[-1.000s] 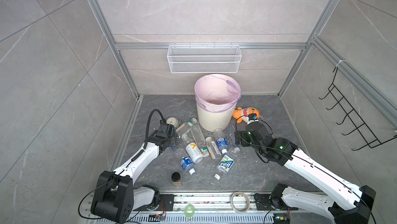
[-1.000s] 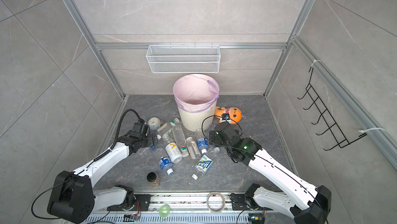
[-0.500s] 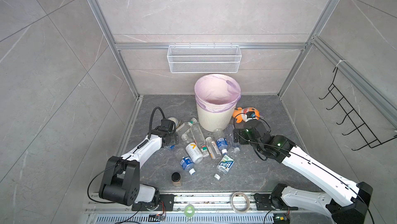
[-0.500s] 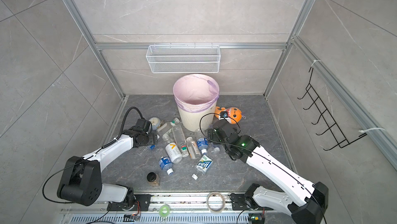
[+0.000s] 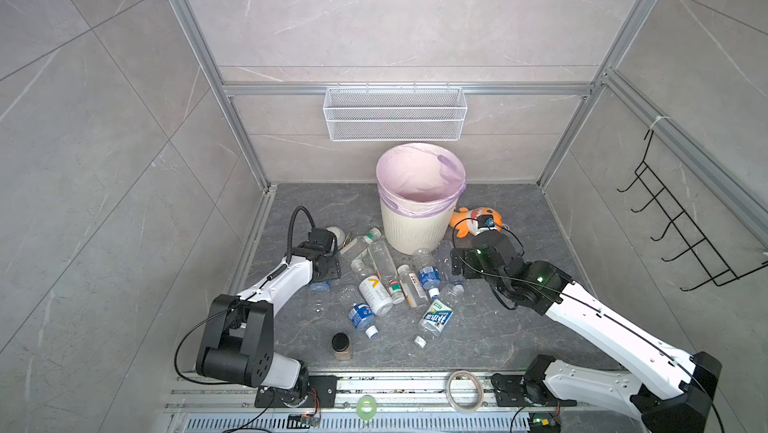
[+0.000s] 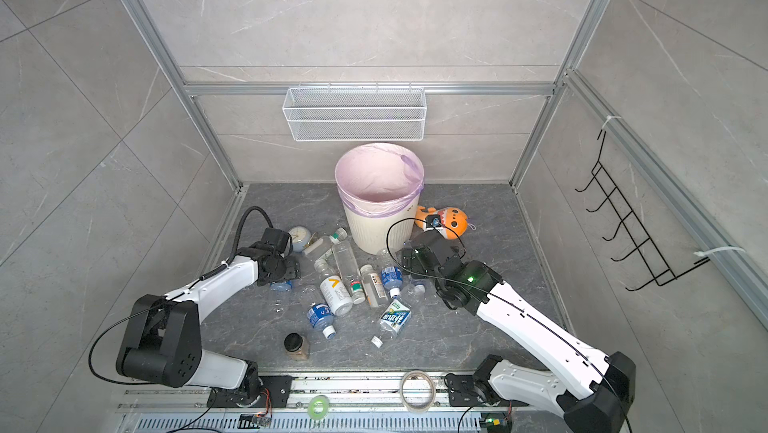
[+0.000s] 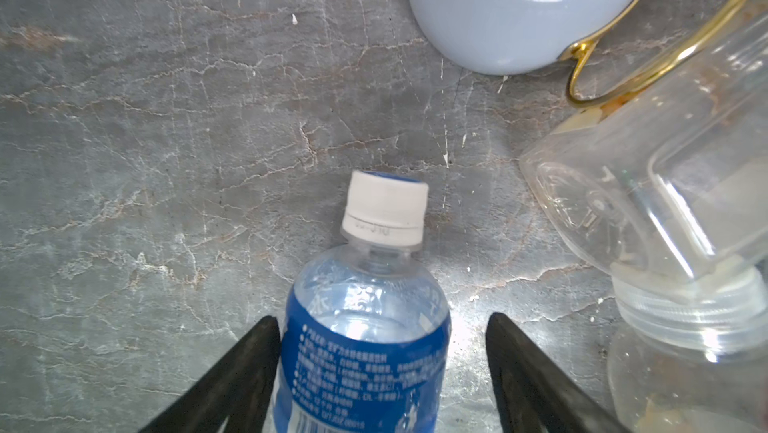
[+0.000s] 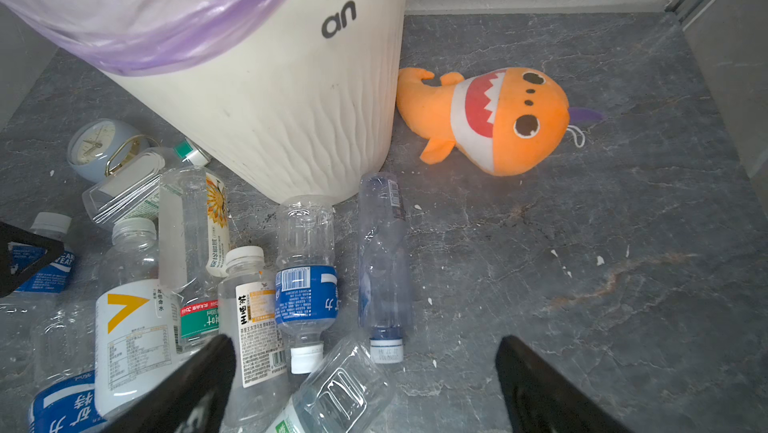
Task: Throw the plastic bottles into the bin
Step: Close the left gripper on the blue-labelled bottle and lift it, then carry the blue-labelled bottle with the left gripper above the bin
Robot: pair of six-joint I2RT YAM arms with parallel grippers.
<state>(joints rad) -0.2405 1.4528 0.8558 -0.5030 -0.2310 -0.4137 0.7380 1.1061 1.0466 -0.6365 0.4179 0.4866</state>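
Note:
Several plastic bottles (image 5: 386,281) lie in a heap on the dark floor in front of the bin (image 5: 419,227), a cream ribbed wastebasket with a pale purple liner. My left gripper (image 7: 382,318) straddles a blue-labelled, white-capped bottle (image 7: 365,348) lying at the heap's left edge (image 5: 320,285). One finger touches the label and the other stands a little off it. My right gripper (image 8: 365,341) hangs open over the heap's right side, above a slim clear bottle (image 8: 384,264) and a blue-labelled one (image 8: 307,285), next to the bin (image 8: 270,119).
An orange shark plush (image 5: 471,221) lies right of the bin. A pale blue clock (image 7: 498,28) and a clear square jar (image 7: 665,202) sit just beyond the left gripper. A black-lidded jar (image 5: 341,345) stands nearer the front. A wire basket (image 5: 395,119) hangs on the back wall.
The left gripper's jaws have narrowed around the blue-labelled bottle, and its arm has folded closer in. The right gripper has drifted slightly left over the heap, still wide open.

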